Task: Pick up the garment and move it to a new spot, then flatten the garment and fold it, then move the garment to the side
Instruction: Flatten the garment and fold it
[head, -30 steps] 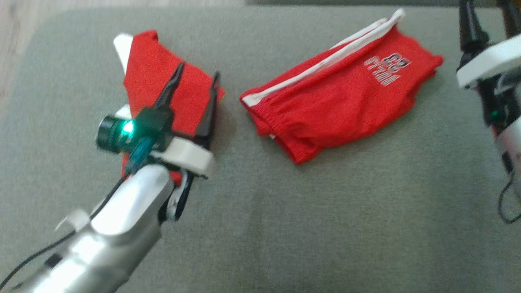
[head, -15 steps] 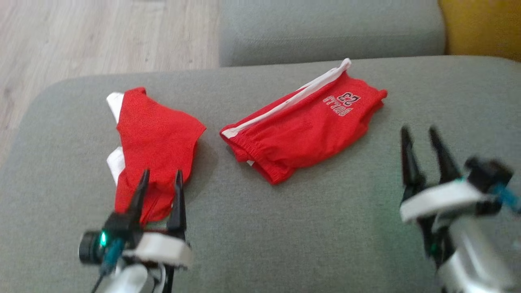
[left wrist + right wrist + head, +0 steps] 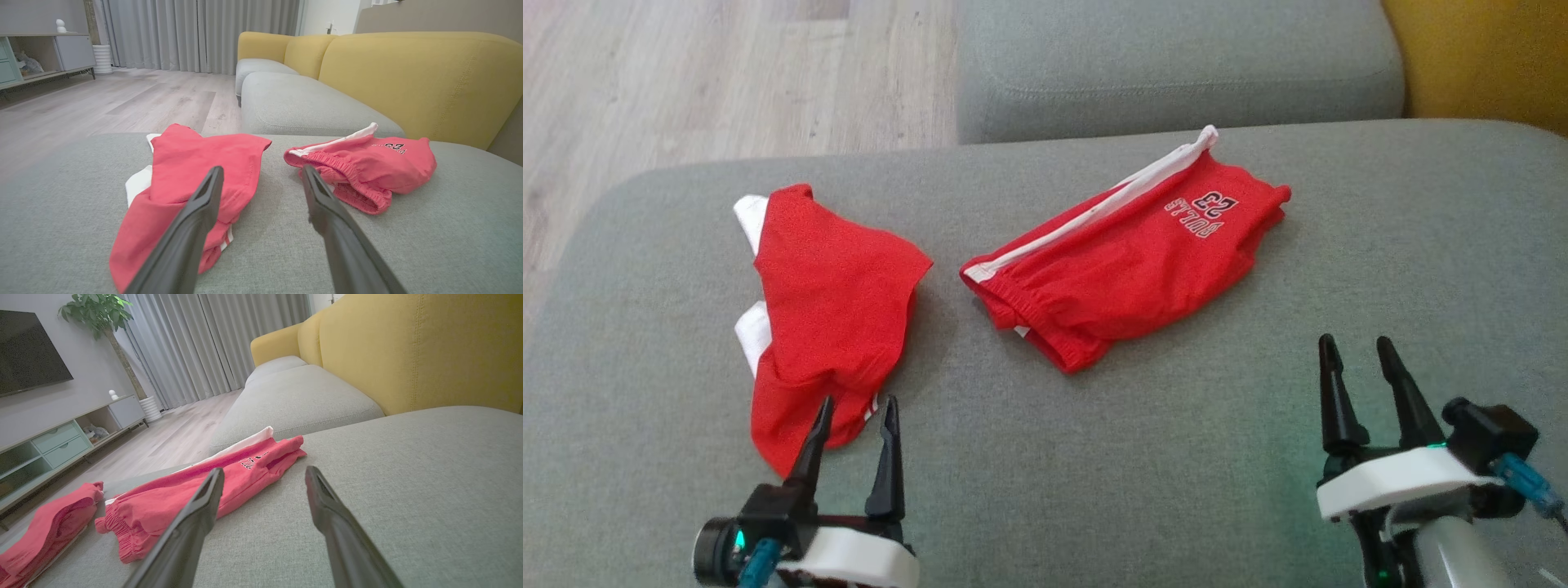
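Pulling back off the folded red garment, left gripper now hangs with fingers spread and empty, right gripper likewise; garment lies released, left of the printed shorts, so move-aside looks done.

The red shorts on the right carry a print near their far right corner. It has the word "BULLS" with the number "23" beyond it, in dark and white characters, upside down in the head view. In the left wrist view the number can just be made out. In the right wrist view the print is too blurred to read.
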